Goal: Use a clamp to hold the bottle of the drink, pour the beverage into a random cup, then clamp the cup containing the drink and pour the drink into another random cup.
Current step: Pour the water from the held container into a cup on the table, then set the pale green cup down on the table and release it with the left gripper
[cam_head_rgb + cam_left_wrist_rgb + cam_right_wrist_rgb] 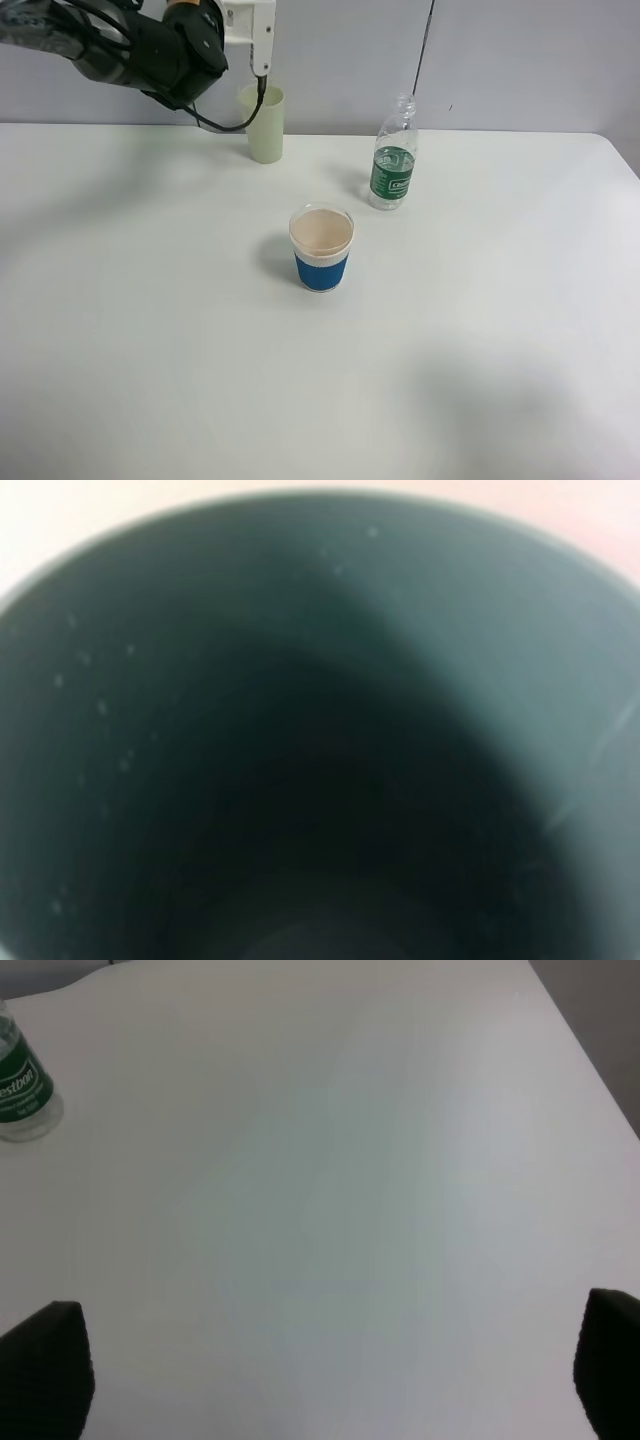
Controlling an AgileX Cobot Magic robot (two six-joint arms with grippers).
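Three vessels stand in the open on the bench (120, 330): the bottle (393, 155) at the far side right of centre, a pale yellow-green tumbler (266, 124) at the far side left of centre, and a blue-sleeved paper cup (321, 248) near the middle. The paper cup's inside looks pale pinkish; whether that is drink or lining I cannot tell.

The cup containing the drink (320, 730) appears only in the left wrist view, where its dark teal inside fills the whole picture, blurred and very close. From above it is hidden or out of frame near the left arm (150, 45) at the far left. The left tool is closed tight. Its fingers do not show, so I cannot tell whether it pinches the cup's wall.

The right tool (325, 1370) stands wide and empty over bare bench to the right, with the bottle (20, 1090) well apart from it.

Judged by its look, the teal tumbler is light, stiff plastic with smooth, probably slippery walls. A hold across the body below the rim seems safest. A pinch on the rim alone would likely let it swing when tipped. The bottle's thin clear wall would probably dent, so the labelled middle is the better place.
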